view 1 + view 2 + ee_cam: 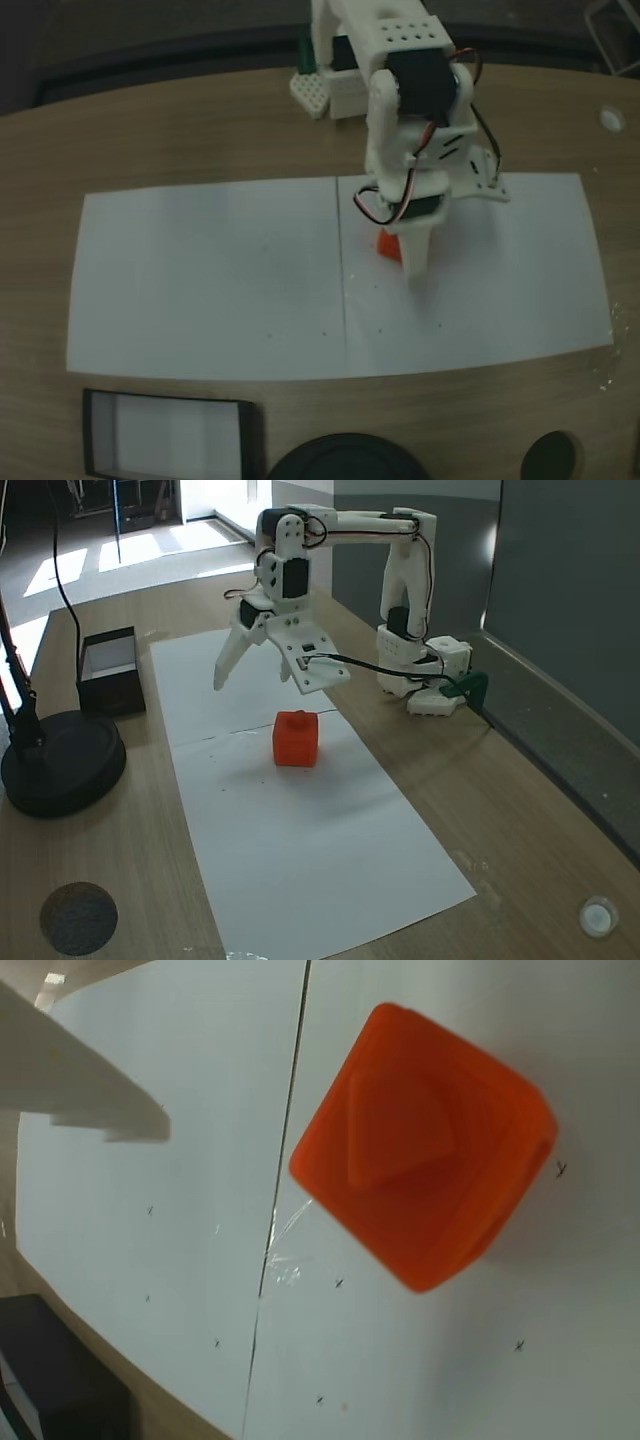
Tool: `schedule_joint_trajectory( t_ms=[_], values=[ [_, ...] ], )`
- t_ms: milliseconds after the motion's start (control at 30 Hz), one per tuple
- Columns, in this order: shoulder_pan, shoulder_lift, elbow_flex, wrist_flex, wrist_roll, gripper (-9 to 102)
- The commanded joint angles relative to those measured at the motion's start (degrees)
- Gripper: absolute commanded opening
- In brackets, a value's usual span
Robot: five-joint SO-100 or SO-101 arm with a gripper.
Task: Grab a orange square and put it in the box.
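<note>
The gripper (265, 670) hangs above the white paper sheet (300, 840) with its jaws spread apart and nothing between them. In the side-on fixed view it is poised over the orange square (296, 738), slightly to the far side of it and clear of contact. The wrist view shows one white finger (90, 1095) at upper left, well apart from the cube.

The orange square rests flat on the paper sheet, just right of the paper seam in the wrist view (425, 1155), its raised top mark facing the camera. In the downward-looking fixed view it is mostly hidden beneath the gripper, with a small orange edge (387, 245) visible.

The box (108, 670) stands at the left edge of the paper in the side-on fixed view, well apart from the cube, beside the round black lamp base (62, 762).

Risks, as judged from this position:
- The cube sits rotated relative to the jaws in the wrist view. Closing on its corners instead of its flat faces could twist it or squeeze it out.
- A descent that is off-centre could land a finger on the cube's top and push it along the smooth paper.
- The carry to the box is long; a shallow grip could drop the cube short of the rim.

Count: one orange square, one box, one gripper, one lamp base, two paper panels meeting at one seam.
</note>
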Motion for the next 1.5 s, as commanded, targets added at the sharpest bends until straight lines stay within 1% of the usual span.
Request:
schedule_joint_trajectory(
  t_ms=[0, 133, 233, 433, 600, 800, 900, 1033, 1100, 1233, 1300, 1467],
  values=[
    [-2.8, 6.3, 4.7, -0.7, 0.8, 40],
    [-8.1, 13.0, 11.8, -2.9, 3.2, 40],
    [-10.2, 15.7, 17.4, -6.7, 3.2, 40],
    [-9.1, 16.1, 27.3, -17.5, 2.5, 40],
    [-7.2, 16.1, 32.1, -23.6, -0.1, 40],
    [-4.0, 16.1, 35.2, -27.5, -2.3, 40],
    [-4.4, 16.1, 37.1, -29.3, -2.3, 40],
    [-5.4, 16.1, 37.9, -29.4, -2.3, 39],
    [-5.5, 16.1, 37.9, -29.4, -2.3, 35],
    [-5.5, 16.1, 37.8, -29.4, -2.3, 17],
    [-5.5, 16.1, 37.8, -29.4, -2.3, 12],
    [-5.5, 16.1, 37.7, -29.4, -2.3, 10]
  ],
)
